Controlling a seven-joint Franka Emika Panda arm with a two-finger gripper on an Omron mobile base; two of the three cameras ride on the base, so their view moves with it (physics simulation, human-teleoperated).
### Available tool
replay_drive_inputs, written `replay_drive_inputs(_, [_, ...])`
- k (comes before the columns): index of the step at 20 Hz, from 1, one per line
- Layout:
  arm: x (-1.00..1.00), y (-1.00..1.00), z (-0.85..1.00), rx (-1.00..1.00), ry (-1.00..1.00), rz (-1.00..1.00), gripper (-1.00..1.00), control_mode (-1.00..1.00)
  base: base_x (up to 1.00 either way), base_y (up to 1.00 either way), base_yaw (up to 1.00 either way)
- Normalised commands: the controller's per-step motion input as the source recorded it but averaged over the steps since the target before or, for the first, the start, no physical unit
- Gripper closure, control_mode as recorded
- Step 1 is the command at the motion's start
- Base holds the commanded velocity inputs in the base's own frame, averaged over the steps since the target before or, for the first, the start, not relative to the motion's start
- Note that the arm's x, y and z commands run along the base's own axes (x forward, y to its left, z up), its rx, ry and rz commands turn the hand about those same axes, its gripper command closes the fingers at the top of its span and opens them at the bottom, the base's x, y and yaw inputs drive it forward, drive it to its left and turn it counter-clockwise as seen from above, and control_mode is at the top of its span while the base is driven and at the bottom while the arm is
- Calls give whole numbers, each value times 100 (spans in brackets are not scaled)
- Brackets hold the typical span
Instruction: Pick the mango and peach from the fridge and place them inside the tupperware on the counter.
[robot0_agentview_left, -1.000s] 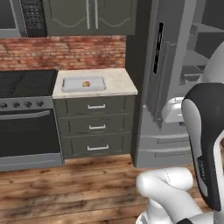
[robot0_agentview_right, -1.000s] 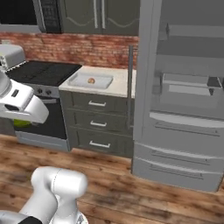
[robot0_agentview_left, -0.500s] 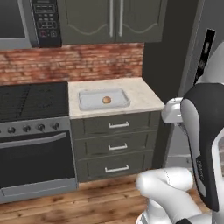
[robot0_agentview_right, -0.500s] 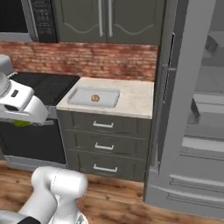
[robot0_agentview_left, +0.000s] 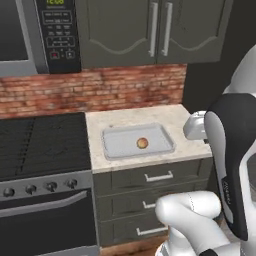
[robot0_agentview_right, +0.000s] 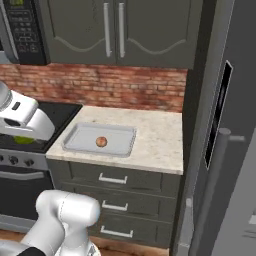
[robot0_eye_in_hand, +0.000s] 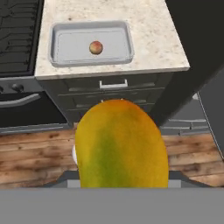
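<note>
Yellow-green mango (robot0_eye_in_hand: 121, 146) sits pinched in the jaws, held well short of the table (robot0_eye_in_hand: 153, 48), evidently being carried to join the peach (robot0_eye_in_hand: 96, 47) already lying inside the grey tupperware (robot0_eye_in_hand: 61, 59) beside the stove (robot0_agentview_left: 40, 145).

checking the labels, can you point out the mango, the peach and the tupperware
mango (robot0_eye_in_hand: 120, 146): hand view, middle of its yellow-green skin.
peach (robot0_eye_in_hand: 96, 47): hand view, centre of the fruit in the tray.
tupperware (robot0_agentview_left: 118, 141): left base view, bare floor left of the peach.
</note>
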Motion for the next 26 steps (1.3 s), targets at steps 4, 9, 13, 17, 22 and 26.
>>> replay_drive_inputs(4, [0,0,0,0,0,0,100,100,87,0,0])
replay_drive_inputs(9, [10,0,-14,0,16,2,100,-100,56,0,0])
replay_drive_inputs(13, [23,0,-94,-3,81,61,100,-100,0,0,0])
replay_drive_inputs(17, [19,0,-76,-7,62,99,100,-100,0,0,0])
replay_drive_inputs(22, [31,-1,-47,0,15,99,100,-100,0,0,0])
replay_drive_inputs(26, [59,-4,-38,7,0,84,100,-100,0,0,0])
